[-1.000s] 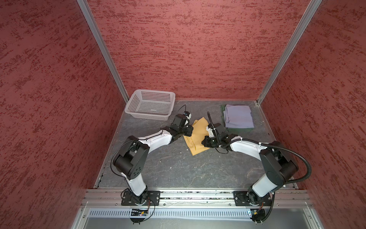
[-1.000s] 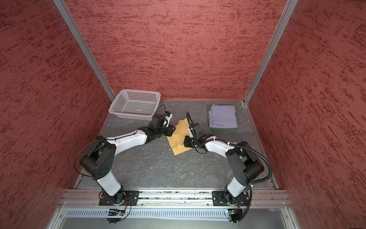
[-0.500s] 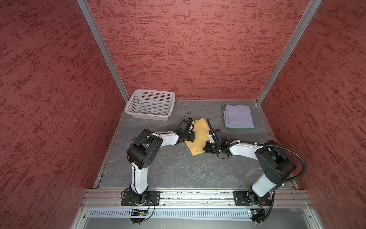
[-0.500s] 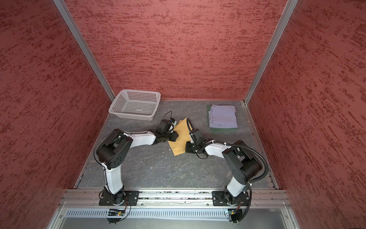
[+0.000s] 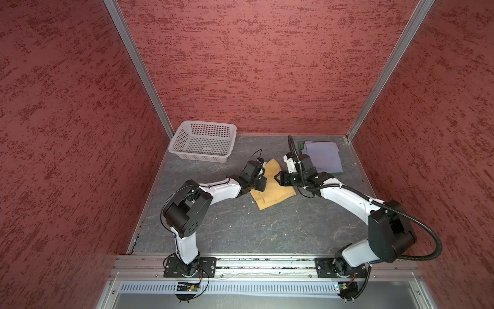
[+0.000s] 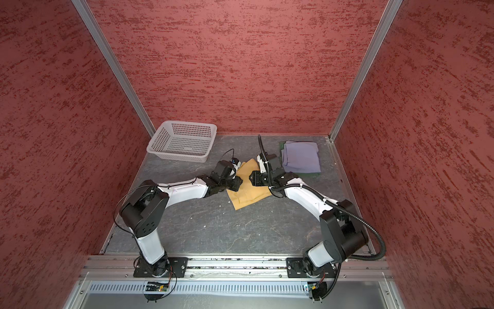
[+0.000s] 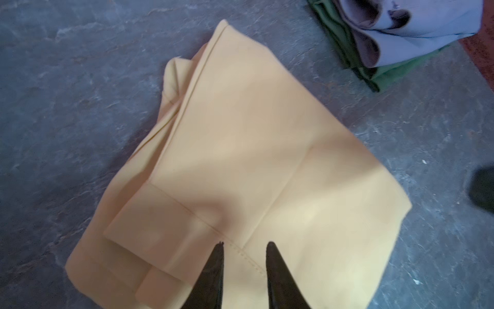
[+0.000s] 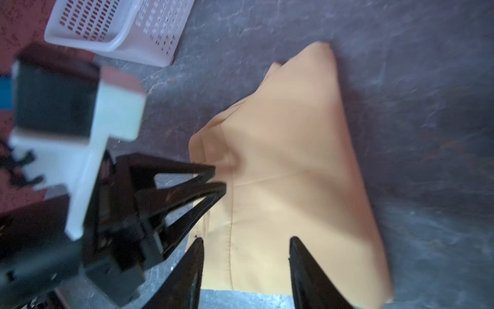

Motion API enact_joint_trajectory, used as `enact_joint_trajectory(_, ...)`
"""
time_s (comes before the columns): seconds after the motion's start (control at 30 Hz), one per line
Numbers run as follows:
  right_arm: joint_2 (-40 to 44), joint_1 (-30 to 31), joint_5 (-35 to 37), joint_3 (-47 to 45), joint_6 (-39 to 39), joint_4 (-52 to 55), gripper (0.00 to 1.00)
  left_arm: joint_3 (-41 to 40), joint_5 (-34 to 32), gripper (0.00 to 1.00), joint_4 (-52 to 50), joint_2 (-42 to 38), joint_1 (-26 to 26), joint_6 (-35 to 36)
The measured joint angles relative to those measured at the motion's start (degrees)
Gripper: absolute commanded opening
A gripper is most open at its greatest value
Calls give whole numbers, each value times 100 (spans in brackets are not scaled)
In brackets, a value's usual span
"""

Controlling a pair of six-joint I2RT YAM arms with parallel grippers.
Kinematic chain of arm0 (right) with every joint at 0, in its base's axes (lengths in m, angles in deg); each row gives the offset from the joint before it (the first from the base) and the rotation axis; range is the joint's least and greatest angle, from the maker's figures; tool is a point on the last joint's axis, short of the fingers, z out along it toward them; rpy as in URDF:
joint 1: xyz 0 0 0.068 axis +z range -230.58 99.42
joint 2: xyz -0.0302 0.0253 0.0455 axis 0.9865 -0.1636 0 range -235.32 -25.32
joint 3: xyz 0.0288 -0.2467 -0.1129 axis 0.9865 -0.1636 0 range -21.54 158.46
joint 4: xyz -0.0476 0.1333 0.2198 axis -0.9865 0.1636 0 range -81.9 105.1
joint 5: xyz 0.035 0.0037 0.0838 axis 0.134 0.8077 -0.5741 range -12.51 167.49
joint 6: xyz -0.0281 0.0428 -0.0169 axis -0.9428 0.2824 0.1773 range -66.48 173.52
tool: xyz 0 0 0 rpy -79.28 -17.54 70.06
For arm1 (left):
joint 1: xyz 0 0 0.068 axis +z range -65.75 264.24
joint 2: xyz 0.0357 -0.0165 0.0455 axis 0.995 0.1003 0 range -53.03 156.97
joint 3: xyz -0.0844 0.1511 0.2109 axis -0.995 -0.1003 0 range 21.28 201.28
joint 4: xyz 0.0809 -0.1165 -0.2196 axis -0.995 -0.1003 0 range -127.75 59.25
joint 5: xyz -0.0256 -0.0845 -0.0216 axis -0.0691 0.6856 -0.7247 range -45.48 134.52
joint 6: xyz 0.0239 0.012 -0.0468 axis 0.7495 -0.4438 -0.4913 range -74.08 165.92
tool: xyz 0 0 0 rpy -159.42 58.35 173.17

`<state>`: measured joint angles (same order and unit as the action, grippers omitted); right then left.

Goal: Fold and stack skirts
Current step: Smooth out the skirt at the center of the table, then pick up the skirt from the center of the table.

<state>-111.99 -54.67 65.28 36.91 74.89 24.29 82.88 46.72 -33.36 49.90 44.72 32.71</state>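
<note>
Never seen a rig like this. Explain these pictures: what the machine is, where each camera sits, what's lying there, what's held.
The machine is a robot: a left arm and a right arm, each ending in a two-fingered gripper. Both top views look down on the whole grey table from overhead. Each wrist picture comes from a camera on one arm, looking along its fingers. On the table lie a white basket, a folded mustard skirt, and a lavender skirt stacked on a green skirt. The right gripper is open above the mustard skirt, holding nothing. The left gripper has its fingers slightly apart on that skirt; whether they pinch it is unclear.
</note>
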Motion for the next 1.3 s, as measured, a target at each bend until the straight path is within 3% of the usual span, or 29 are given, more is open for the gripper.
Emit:
enact_joint_trajectory(0.3, -516, -990, -647, 326, -304, 326, 76, 0, -125, 30, -219, -146, -579, -107)
enact_joint_trajectory(0.87, -1475, -1434, -1482, 761, -557, 363, 85, -586, -76, 29, 136, 177, -704, -778)
enact_joint_trajectory(1.3, -2065, -1639, -2234, 874, -1108, 400, 85, -1322, 81, 28, 509, -275, -461, -695)
